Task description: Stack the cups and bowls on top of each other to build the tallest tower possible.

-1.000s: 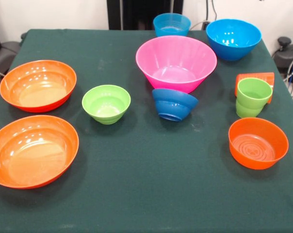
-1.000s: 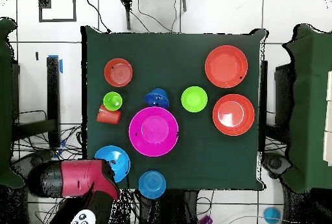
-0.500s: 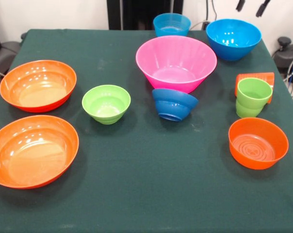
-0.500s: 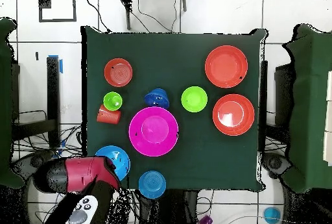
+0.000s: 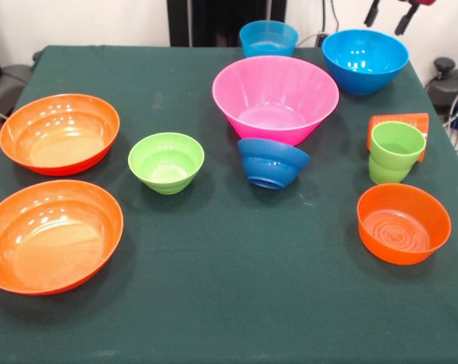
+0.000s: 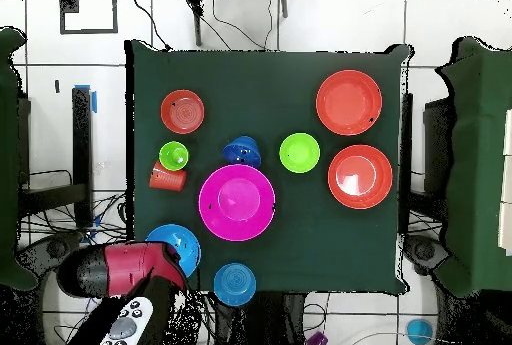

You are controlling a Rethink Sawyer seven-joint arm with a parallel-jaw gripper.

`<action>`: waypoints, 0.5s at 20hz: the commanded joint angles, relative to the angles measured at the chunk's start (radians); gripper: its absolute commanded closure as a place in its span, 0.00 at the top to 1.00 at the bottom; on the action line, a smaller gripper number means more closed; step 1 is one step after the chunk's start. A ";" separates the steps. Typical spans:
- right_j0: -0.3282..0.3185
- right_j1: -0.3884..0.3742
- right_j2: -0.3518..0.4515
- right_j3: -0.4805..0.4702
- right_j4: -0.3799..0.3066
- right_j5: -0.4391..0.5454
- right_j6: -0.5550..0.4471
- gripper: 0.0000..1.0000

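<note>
The gripper has dropped into sight at the table's one o'clock corner over the past several seconds, fingers spread and empty, above the big blue bowl. No bowl has moved; the pink bowl sits unstacked at centre, so the tower looks unstarted.

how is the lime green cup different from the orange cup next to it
The lime green cup stands upright with its mouth facing up; the orange cup lies on its side just behind it. The green cup shows a stepped base, while the orange cup is mostly hidden by the green one, so its base cannot be seen. They differ in colour too. Both are plastic tumblers near the same table edge.
</note>
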 commanded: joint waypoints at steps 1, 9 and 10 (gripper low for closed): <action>0.012 0.040 0.113 0.063 -0.068 -0.108 0.073 1.00; 0.041 0.073 0.104 0.030 -0.052 -0.124 0.107 1.00; 0.040 0.087 0.102 0.020 -0.053 -0.127 0.103 1.00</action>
